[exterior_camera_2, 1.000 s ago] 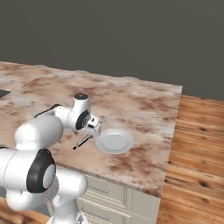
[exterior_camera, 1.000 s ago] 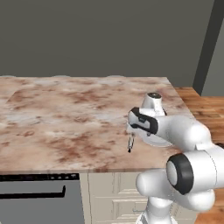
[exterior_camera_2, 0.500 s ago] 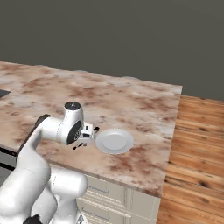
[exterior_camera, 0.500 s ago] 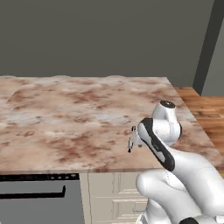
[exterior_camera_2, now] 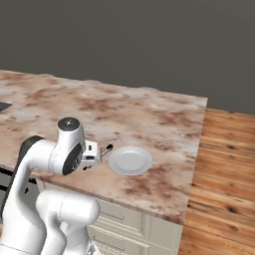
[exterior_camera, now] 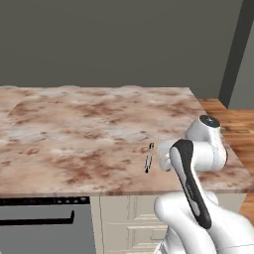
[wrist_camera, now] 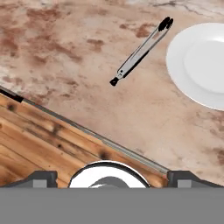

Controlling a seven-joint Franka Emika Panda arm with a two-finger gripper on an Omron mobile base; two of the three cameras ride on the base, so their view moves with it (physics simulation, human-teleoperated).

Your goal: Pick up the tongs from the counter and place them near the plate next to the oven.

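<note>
**Tongs down by the plate**

End effector (wrist_camera: 109, 177) is spread wide with nothing in it. The tongs (wrist_camera: 141, 50) lie flat on the desk (wrist_camera: 65, 52) ahead of it, just beside the white plate (wrist_camera: 199, 61), not touching.

A dark grey wall (exterior_camera: 124, 44) rises behind the marbled stone desk (exterior_camera: 74, 134), which tops cream panelled cabinets (exterior_camera: 126, 218). Warm wooden plank floor (exterior_camera_2: 219, 164) stretches beside the desk's far end; a black oven front (exterior_camera: 39, 223) sits beneath its edge.
</note>
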